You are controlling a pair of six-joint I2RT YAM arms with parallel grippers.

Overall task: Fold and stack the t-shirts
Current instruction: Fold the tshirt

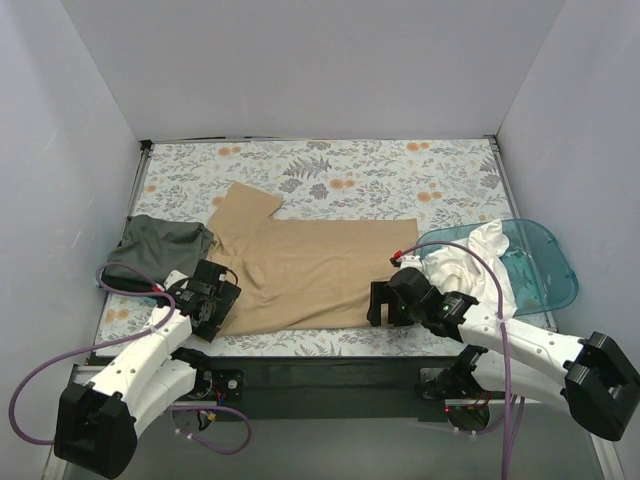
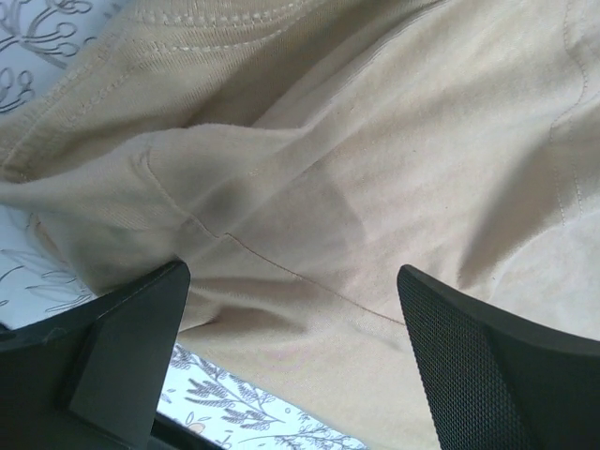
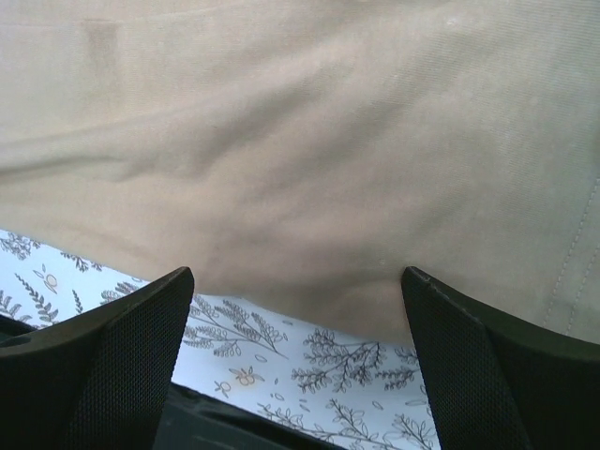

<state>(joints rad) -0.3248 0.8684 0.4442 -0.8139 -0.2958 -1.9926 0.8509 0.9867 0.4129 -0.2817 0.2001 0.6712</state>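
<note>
Left end effector (image 1: 207,297) and right end effector (image 1: 386,302) both stand with jaws spread wide, gripping nothing, over the near edge of the tan t-shirt (image 1: 310,268), which lies spread out mid-counter (image 1: 400,180). Soft, light and limp, it is best pinched at those near corners, both layers together. Beyond, a grey-green t-shirt (image 1: 160,243) lies folded at left. White t-shirts (image 1: 468,255) partly fill the teal tub (image 1: 545,262), their number unclear.

Tan t-shirt (image 1: 320,270); grey-green t-shirt (image 1: 160,245); floral table covering (image 1: 400,180); teal tub (image 1: 545,262).
</note>
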